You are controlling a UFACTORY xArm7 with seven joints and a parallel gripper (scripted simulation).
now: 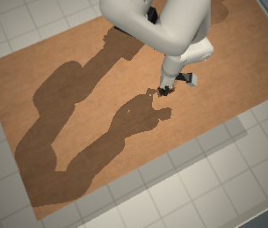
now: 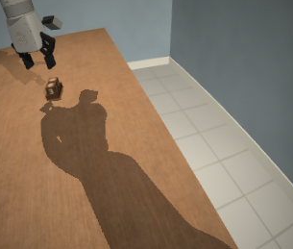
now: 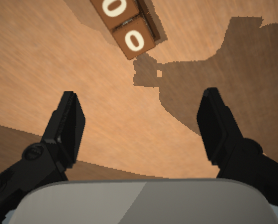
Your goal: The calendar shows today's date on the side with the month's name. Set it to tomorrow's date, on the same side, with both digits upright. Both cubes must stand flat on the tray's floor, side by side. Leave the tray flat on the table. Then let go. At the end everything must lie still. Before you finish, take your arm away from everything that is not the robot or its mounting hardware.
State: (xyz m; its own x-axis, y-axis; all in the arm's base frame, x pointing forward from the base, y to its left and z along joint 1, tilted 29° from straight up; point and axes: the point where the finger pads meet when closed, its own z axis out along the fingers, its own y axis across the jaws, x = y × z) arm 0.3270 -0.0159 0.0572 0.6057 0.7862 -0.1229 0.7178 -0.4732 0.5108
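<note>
The calendar shows as two brown cubes side by side in a darker tray. In the wrist view the nearer cube [image 3: 134,42] and the farther cube [image 3: 114,7], cut by the top edge, each show a white 0 on the upward face. The tray's dark wall [image 3: 150,26] runs along their right side. In the exterior view the calendar [image 2: 53,87] stands on the table, with a small digit like a 3 on a side face; the other front digit is unclear. My gripper [image 3: 140,104] [image 2: 39,67] is wide open and empty, above the table beside the calendar. In the top view it mostly hides the calendar.
The wooden table [image 1: 228,71] [image 2: 138,174] carries large shadows of the arm. The grey camera block [image 1: 192,80] [image 2: 52,22] sticks out beside the wrist. The table's edge runs to the right of the calendar in the exterior view, with tiled floor beyond.
</note>
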